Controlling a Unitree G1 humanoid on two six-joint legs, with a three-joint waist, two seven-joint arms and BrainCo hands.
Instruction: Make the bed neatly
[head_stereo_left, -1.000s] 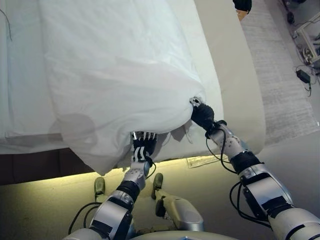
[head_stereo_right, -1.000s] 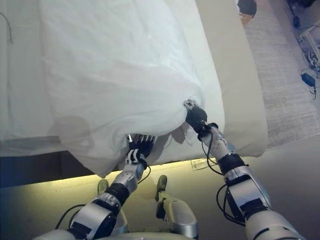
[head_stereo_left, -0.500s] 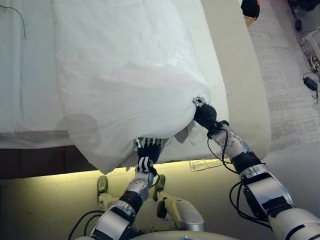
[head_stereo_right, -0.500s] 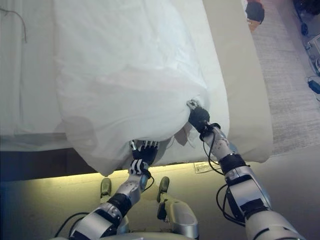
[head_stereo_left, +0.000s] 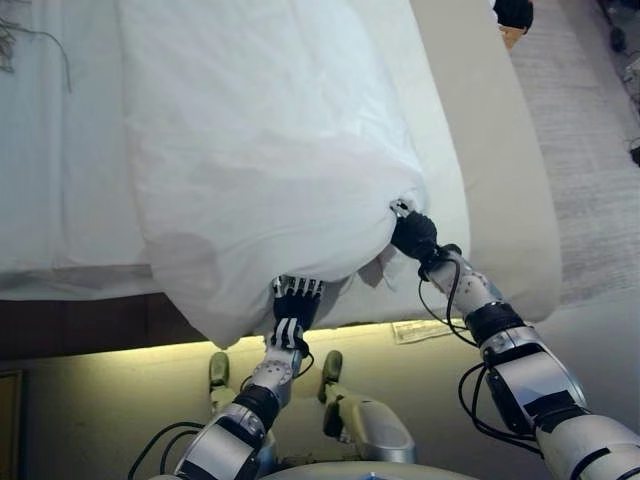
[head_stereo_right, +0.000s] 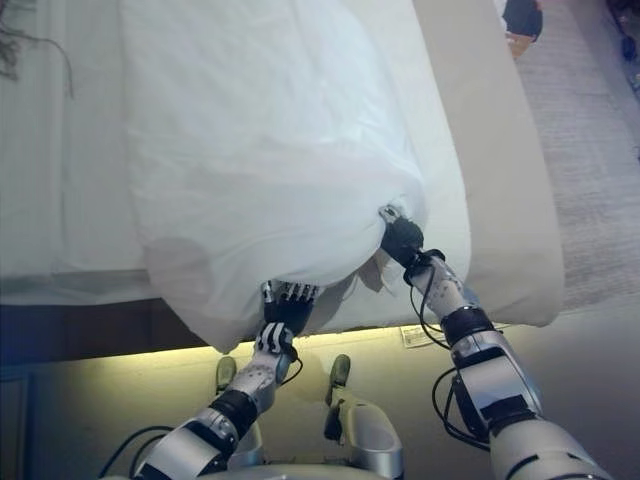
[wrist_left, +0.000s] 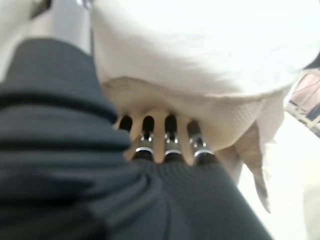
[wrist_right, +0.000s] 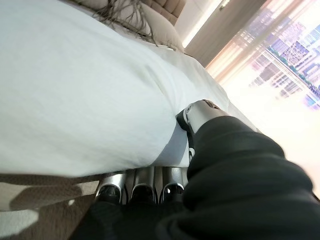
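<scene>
A white duvet (head_stereo_left: 260, 150) lies along the bed, its near end bunched and lifted off the foot of the white-sheeted mattress (head_stereo_left: 60, 200). My left hand (head_stereo_left: 295, 300) is under the duvet's near hem. In the left wrist view its fingers (wrist_left: 170, 135) reach beneath the cloth (wrist_left: 210, 45) with the hand open, supporting it. My right hand (head_stereo_left: 413, 235) grips the duvet's near right corner. In the right wrist view its thumb (wrist_right: 200, 112) lies over the cloth (wrist_right: 75, 100) and its fingers (wrist_right: 142, 185) lie under it.
The beige bed base (head_stereo_left: 500, 150) runs along the right side, with grey carpet (head_stereo_left: 600, 170) beyond it. Something dark shows at the top right. A dark fringe (head_stereo_left: 15, 40) lies at the top left. A lit strip (head_stereo_left: 120, 355) runs under the bed's foot.
The camera has shifted, so the bed sits further right and lower in view. My right hand keeps hold of the duvet; my open left hand supports it from below. My left arm has barely moved under the hem.
</scene>
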